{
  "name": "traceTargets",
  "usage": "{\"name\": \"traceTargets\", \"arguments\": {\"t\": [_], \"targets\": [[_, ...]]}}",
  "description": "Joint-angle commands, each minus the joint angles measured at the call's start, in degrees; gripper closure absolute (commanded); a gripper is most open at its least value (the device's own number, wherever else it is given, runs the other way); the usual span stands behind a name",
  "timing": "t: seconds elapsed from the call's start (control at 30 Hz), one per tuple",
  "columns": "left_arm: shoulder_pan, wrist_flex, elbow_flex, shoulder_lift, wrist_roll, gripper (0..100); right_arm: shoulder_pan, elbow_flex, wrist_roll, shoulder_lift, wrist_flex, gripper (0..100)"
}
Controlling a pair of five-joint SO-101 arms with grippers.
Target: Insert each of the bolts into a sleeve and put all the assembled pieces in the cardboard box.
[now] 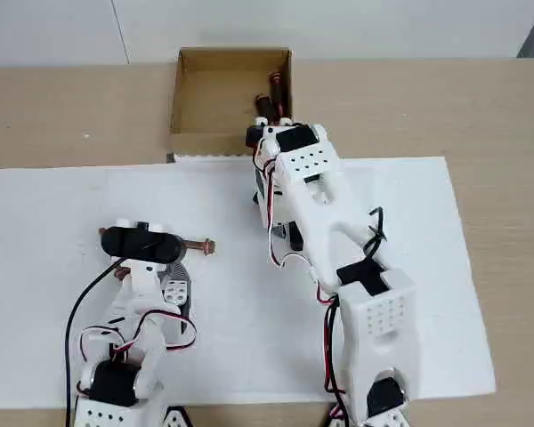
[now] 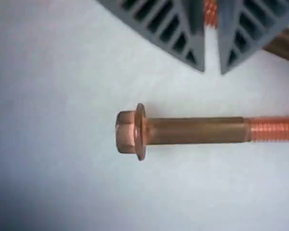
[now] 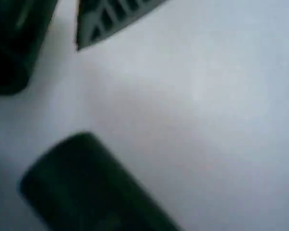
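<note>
From the high view we see the cardboard box (image 1: 215, 100) at the far edge of the white sheet (image 1: 62, 267) that covers the wooden worktop (image 1: 62, 107). At least two copper pieces (image 1: 273, 86) lie inside it, against the wall on the right arm's side. They are too small for us to tell whether each is a bolt seated in a sleeve. The right gripper (image 1: 269, 124) hangs at the box's near corner. Its jaws are hidden under the arm, so we cannot tell how they stand. Well apart from it, the left arm (image 1: 138, 294) sits folded over the sheet, with a copper bolt (image 1: 196, 245) lying just beside it.

In the left wrist view, the left gripper (image 2: 212, 65) is low over the sheet, its jaws drawn narrow with only a slit between them. An orange thread (image 2: 209, 9) shows in that slit, and we cannot say whether it is pinched. Near the tips but apart from them, a bolt lies flat, showing a flange head (image 2: 135, 131), a smooth length and a threaded end (image 2: 274, 131). We judge that the smooth length is the bolt's own bare shank.

The right wrist view gives us one grey ribbed finger (image 3: 111, 19) and blurred dark shapes over a pale surface.

We judge the task partly done: some pieces are boxed, and at least one on the sheet has yet to go in.
</note>
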Motion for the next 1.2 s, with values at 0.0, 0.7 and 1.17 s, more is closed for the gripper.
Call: {"name": "traceTargets", "arguments": {"t": [0.0,0.7,1.17], "targets": [[-0.18,-1.05,-0.40,-0.62,-0.26,100,0.04,-0.26,-0.35,1.01,-1.10,85.4],[-0.18,-1.14,-0.40,-0.62,-0.26,100,-0.48,-11.34,-0.18,-1.80,4.62,99.5],[-0.18,-1.23,-0.40,-0.62,-0.26,99,-1.01,-11.34,-0.26,-27.47,5.85,99.5]]}}
